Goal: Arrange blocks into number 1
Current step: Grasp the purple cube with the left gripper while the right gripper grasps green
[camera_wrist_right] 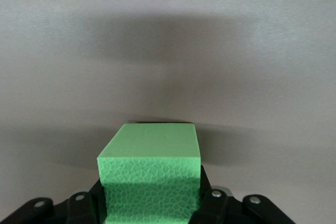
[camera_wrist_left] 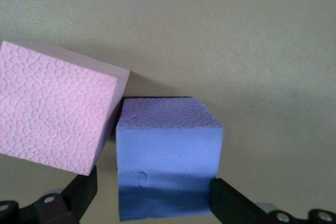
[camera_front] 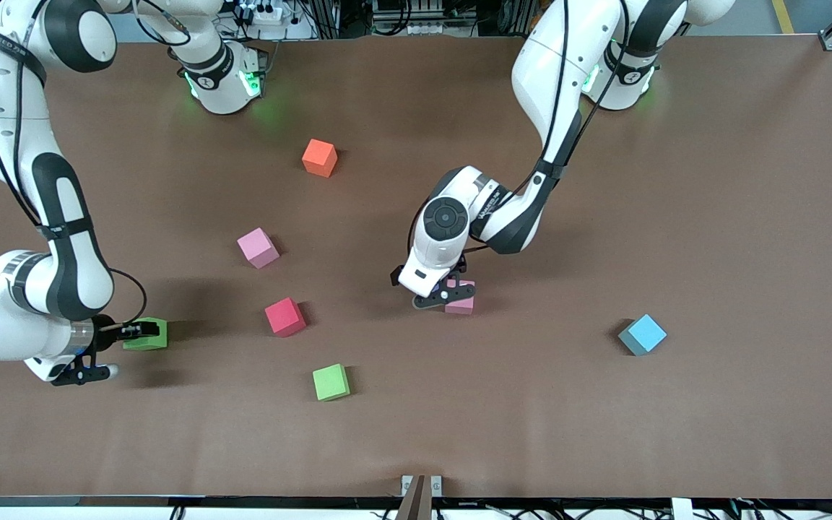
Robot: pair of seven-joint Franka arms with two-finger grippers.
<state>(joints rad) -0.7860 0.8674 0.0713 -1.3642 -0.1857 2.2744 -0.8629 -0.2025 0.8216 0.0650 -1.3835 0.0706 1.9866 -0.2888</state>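
Front view: right gripper (camera_front: 143, 331) pinches a green block (camera_front: 149, 335) near the table's right-arm edge; left gripper (camera_front: 452, 292) sits mid-table.

Left wrist: fingers spread around a purple block (camera_wrist_left: 168, 156), pink block (camera_wrist_left: 55, 114) touching.

Right wrist: grasp done; next comes lifting.

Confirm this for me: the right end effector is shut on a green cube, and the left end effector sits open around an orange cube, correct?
One detail is wrong. The left end effector sits open around a purple cube, not an orange one, as the left wrist view shows. The right end effector is shut on a green cube.
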